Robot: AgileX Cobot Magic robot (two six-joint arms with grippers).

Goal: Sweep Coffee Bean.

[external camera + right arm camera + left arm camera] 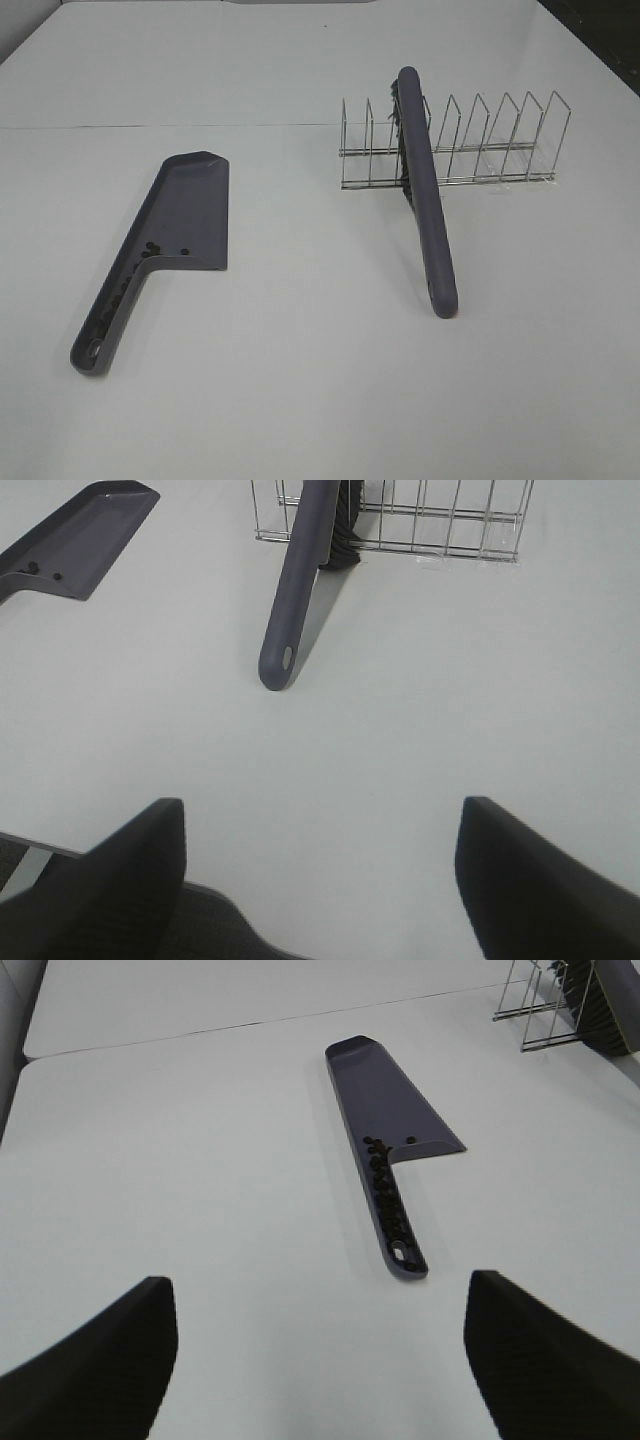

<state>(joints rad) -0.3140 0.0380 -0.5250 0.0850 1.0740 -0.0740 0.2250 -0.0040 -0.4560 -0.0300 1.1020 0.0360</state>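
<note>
Exterior high view shows coffee beans (140, 258) apparently all gathered in the dustpan (190, 205), brush (425, 195) parked right of it in the rack (450, 145), both grippers spread, empty.

We find the dustpan (175, 230) at nine o'clock, coffee beans (150, 249) inside it; the brush (425, 190) leans in the wire rack (450, 145) at two o'clock.

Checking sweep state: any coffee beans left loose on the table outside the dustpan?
No. The coffee beans all sit inside the dustpan, clustered along its handle channel, and the table around it shows none.
</note>
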